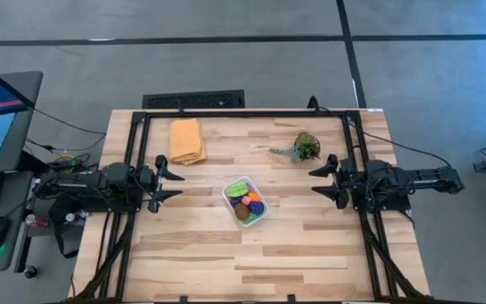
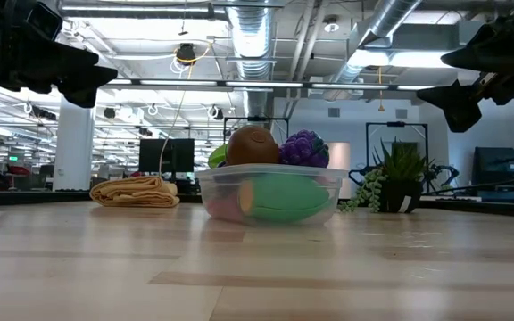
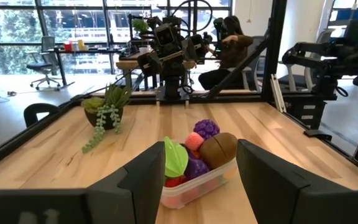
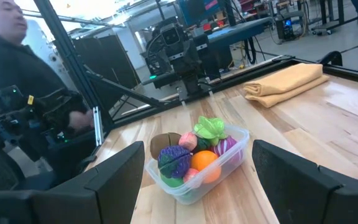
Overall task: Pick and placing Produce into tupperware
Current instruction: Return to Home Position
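Both grippers are seen raised above the table (image 1: 226,253), facing each other. The left gripper (image 1: 175,185) is held with its fingers spread and nothing between them; the right gripper (image 1: 317,181) is likewise parted and empty. The tupperware (image 2: 333,192) is found between the two, ahead of each gripper's fingers, with the produce (image 1: 246,201) heaped inside. A folded cloth (image 1: 186,140) lies near the left gripper, a plant (image 1: 305,146) near the right.

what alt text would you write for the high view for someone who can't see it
Seen from above, a clear tupperware filled with colourful toy produce sits mid-way across a wooden table. The left gripper and right gripper hang at either side, fingers open and empty. A folded orange cloth and a plant sprig lie nearer the far edge.
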Controlling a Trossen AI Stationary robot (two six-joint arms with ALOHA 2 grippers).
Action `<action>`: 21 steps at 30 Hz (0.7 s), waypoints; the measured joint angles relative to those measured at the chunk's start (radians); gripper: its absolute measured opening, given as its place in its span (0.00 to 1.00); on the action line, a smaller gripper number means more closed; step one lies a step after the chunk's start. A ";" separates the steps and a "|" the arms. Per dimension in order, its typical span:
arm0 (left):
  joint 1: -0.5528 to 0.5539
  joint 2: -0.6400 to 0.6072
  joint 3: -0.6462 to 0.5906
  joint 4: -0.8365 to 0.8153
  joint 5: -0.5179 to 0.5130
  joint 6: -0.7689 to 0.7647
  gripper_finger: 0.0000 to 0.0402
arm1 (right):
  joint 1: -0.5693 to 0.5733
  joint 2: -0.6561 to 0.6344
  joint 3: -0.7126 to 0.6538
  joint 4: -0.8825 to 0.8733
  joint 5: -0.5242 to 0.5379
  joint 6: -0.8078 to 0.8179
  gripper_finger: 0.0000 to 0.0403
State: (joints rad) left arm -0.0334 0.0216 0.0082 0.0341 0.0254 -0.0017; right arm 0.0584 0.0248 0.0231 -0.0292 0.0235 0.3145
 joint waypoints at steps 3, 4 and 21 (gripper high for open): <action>0.000 0.000 0.000 0.000 0.000 -0.009 0.47 | 0.000 0.000 0.000 0.000 0.000 0.000 0.80; 0.000 0.000 0.000 0.000 0.000 -0.009 0.47 | 0.000 0.000 0.000 0.000 0.000 0.000 0.80; 0.000 0.000 0.000 0.000 0.000 -0.005 0.47 | 0.000 0.000 0.000 0.000 0.000 0.000 0.80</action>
State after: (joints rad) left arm -0.0331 0.0216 0.0082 0.0341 0.0254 -0.0071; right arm 0.0583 0.0247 0.0231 -0.0289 0.0237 0.3145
